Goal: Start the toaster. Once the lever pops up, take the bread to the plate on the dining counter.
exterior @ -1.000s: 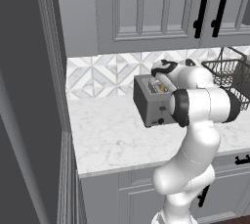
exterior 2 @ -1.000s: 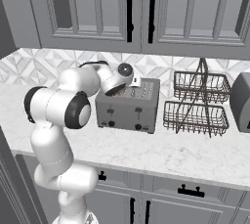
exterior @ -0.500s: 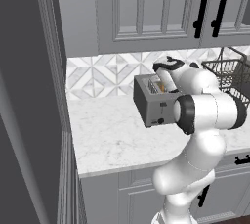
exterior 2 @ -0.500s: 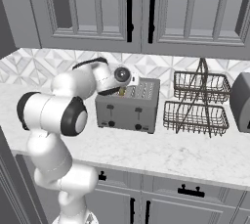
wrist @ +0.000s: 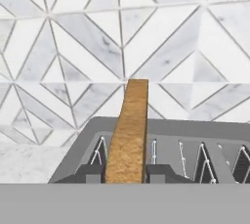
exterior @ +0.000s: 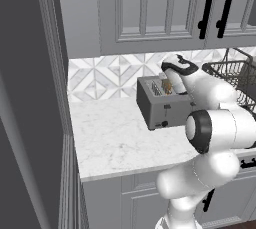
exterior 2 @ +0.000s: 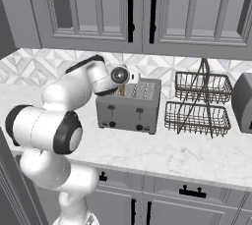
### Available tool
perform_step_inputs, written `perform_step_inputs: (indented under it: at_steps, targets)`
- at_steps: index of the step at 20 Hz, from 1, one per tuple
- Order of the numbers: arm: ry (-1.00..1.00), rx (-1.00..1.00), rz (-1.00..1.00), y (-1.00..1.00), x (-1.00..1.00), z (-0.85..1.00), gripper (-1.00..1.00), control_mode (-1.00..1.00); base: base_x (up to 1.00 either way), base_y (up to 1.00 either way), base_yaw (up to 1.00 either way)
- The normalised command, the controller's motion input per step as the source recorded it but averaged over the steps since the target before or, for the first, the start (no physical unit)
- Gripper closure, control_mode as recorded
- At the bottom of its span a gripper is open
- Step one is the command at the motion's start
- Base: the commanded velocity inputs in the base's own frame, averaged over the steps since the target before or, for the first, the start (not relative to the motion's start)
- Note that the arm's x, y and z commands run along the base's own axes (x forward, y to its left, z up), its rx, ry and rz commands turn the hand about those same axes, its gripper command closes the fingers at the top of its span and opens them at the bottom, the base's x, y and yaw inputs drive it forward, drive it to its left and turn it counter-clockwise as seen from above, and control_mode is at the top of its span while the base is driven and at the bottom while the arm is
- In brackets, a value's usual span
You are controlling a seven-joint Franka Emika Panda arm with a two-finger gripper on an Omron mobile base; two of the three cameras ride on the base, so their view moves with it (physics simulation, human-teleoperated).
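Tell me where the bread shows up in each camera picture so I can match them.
Left base view: bread, upper right of centre, sticking up from the toaster.
Right base view: a thin tan sliver at centre, above the toaster's left end.
Hand view: tall edge-on slice, bottom centre.
Shared landmark: the toaster.

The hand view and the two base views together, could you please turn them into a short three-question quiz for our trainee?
1. True or false: the gripper is shut on the thin tan bread slice.
2. Where does the dark grey boxy toaster stand? A) marble-look worktop B) wire basket rack C) cabinet
3. Fill in: in the right base view, the rack stands to the toaster's ____.

Key: 1 true; 2 A; 3 right.
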Motion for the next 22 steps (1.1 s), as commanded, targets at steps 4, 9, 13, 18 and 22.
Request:
perform_step_inputs:
  at_steps: [4,9,13,18,22]
  targets:
    - [0.00,0.04,0.00,0.00,-0.31,0.55,1.00,-1.00,0.00,0.00,0.00]
    - [0.00,0.02,0.00,0.00,-0.85,0.25,1.00,-1.00,0.00,0.00,0.00]
    - [0.00,0.03,-0.01,0.00,-1.00,0.55,1.00,-1.00,0.00,0.00,0.00]
    - [0.00,0.04,-0.03,0.00,-1.00,0.57,1.00,-1.00,0.00,0.00,0.00]
    - [0.05,0.04,-0.05,0.00,-1.00,0.42,1.00,-1.00,0.00,0.00,0.00]
